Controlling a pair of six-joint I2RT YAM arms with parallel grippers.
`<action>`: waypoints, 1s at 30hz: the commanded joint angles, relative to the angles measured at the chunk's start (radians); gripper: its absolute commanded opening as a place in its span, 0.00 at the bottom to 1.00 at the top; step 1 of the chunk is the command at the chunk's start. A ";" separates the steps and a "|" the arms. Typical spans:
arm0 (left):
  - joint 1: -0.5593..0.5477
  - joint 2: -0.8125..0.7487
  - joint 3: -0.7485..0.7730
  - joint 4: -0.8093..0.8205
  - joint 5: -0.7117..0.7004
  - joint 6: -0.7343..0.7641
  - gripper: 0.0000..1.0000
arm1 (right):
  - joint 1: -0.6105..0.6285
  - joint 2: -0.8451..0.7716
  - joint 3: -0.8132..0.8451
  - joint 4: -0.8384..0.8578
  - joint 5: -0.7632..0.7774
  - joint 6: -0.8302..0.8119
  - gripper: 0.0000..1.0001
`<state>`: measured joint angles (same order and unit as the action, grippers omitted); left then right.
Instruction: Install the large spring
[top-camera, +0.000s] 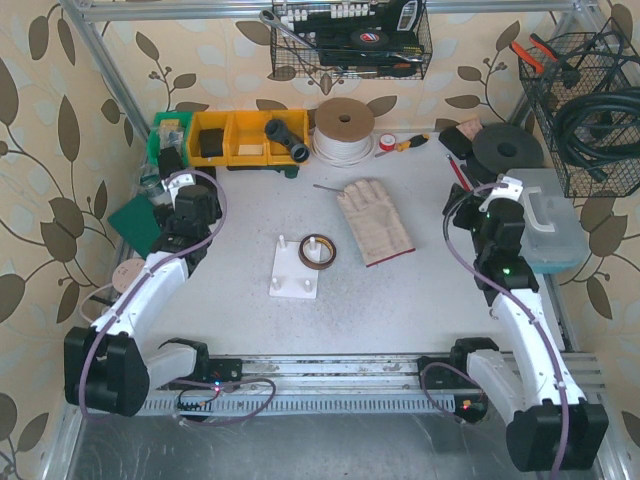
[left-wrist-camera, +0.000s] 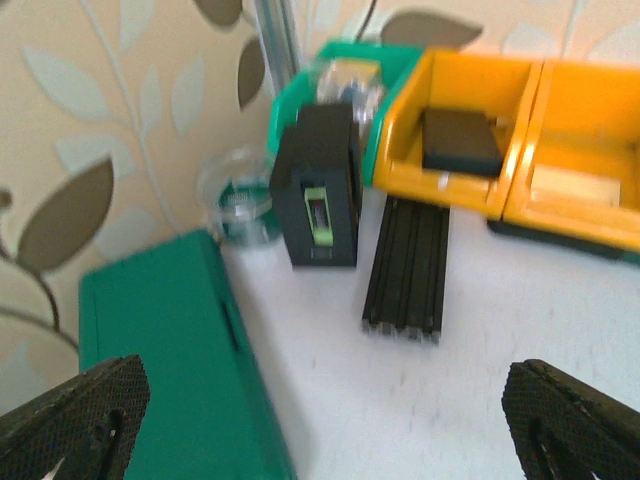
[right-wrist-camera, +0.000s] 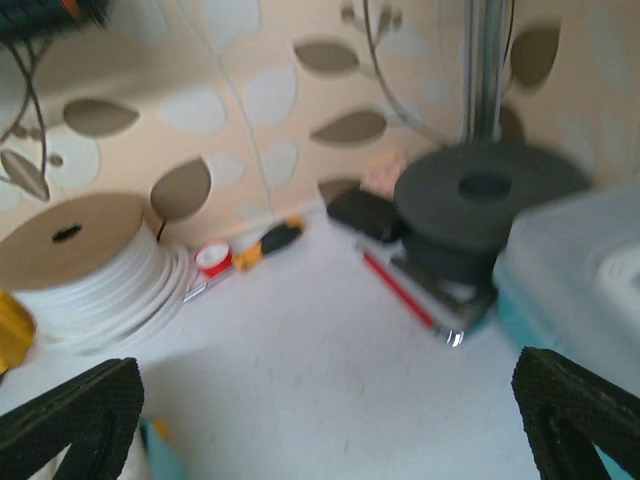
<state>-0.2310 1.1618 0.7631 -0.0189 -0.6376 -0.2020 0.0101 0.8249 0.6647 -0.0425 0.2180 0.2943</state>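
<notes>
Place: a workshop-style robot test cell, walled by leaf-print panels (top-camera: 50, 150) on an aluminium frame (top-camera: 180, 10).
Far edge: yellow parts bins (top-camera: 245, 137), a cord spool (top-camera: 343, 130), a screwdriver (top-camera: 405, 144).
Hung above: wire baskets (top-camera: 590, 175) of hand tools and cable.
Right: a clear toolbox (top-camera: 548, 215).
Middle: a work glove (top-camera: 375, 220) on the white table (top-camera: 240, 220).

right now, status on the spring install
left jaws open, empty; right jaws open, empty. peg plate mid-table, brown ring on it; large spring not made out. glove lies just right of plate.
</notes>
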 joint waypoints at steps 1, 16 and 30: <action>-0.010 -0.081 0.031 -0.396 0.114 -0.136 0.98 | -0.050 0.095 -0.001 -0.254 -0.404 0.169 0.96; -0.185 -0.455 -0.285 -0.282 0.696 -0.569 0.98 | -0.079 0.417 -0.033 -0.074 -1.078 0.202 0.74; -0.599 -0.265 -0.297 -0.079 0.418 -0.586 0.98 | -0.079 0.450 0.015 -0.136 -0.954 0.113 0.77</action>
<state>-0.8238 0.8955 0.4419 -0.1741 -0.1478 -0.7937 -0.0662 1.2873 0.6407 -0.1593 -0.7662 0.4484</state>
